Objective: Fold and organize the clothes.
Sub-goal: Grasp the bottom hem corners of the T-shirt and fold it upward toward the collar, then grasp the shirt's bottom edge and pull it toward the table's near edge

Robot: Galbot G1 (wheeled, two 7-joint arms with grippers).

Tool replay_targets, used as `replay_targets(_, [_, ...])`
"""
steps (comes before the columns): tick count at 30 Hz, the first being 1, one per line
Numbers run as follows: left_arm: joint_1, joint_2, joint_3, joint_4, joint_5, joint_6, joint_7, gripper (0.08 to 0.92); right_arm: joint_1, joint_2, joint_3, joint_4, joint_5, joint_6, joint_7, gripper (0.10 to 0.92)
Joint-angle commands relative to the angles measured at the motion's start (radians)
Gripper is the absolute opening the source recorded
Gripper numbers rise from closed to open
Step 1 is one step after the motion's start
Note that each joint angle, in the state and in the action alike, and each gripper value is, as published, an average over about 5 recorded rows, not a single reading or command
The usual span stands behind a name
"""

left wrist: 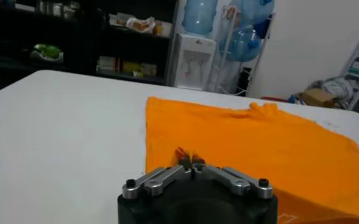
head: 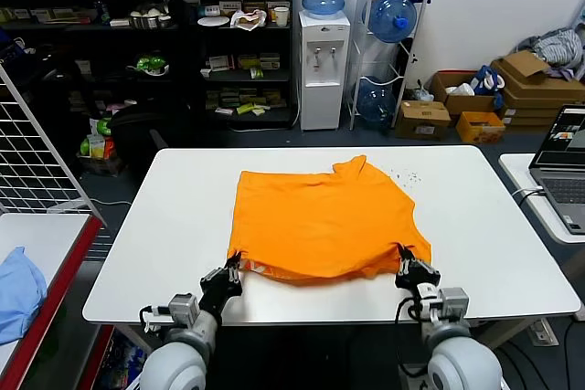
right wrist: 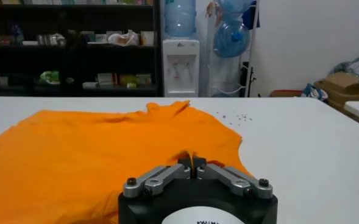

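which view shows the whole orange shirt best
The head view: the whole orange T-shirt lies spread on the table, both near corners pinched. Each wrist view shows only part of it, low and foreshortened.

Honestly can't read any text from here. There's a bit of white lettering on the orange T-shirt (head: 322, 221), near its hem, too folded to make out.

Bright orange T-shirt (head: 324, 218) with white lettering lies on a white table (head: 164, 226); light blue cloth (head: 18, 289) nearby.
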Motion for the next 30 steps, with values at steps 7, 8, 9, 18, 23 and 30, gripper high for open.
replay_targets(7, [-0.285, -0.029, 0.078, 0.256, -0.006, 0.003, -0.007, 0.092, 0.297, -0.019, -0.092, -0.187, 0.07, -0.059, 0.044, 0.124])
replay_targets(8, [-0.288, -0.031, 0.079, 0.26, -0.005, 0.003, -0.007, 0.092, 0.301, -0.017, -0.095, -0.192, 0.07, -0.06, 0.043, 0.124])
replay_targets(9, [-0.291, -0.033, 0.081, 0.264, -0.005, 0.003, -0.008, 0.092, 0.303, -0.015, -0.098, -0.196, 0.069, -0.06, 0.043, 0.124])
replay_targets(18, [-0.287, -0.03, 0.082, 0.256, -0.011, 0.018, 0.0, 0.148, 0.264, -0.006, -0.097, -0.187, 0.048, -0.069, -0.014, 0.224])
replay_targets(23, [-0.269, -0.02, 0.079, 0.232, -0.013, 0.023, 0.0, 0.283, 0.235, -0.011, -0.073, -0.172, 0.037, -0.057, -0.032, 0.371])
replay_targets(30, [-0.172, 0.012, 0.055, 0.146, -0.038, 0.038, -0.002, 0.491, 0.118, -0.058, 0.001, -0.113, 0.013, -0.017, -0.068, 0.57])
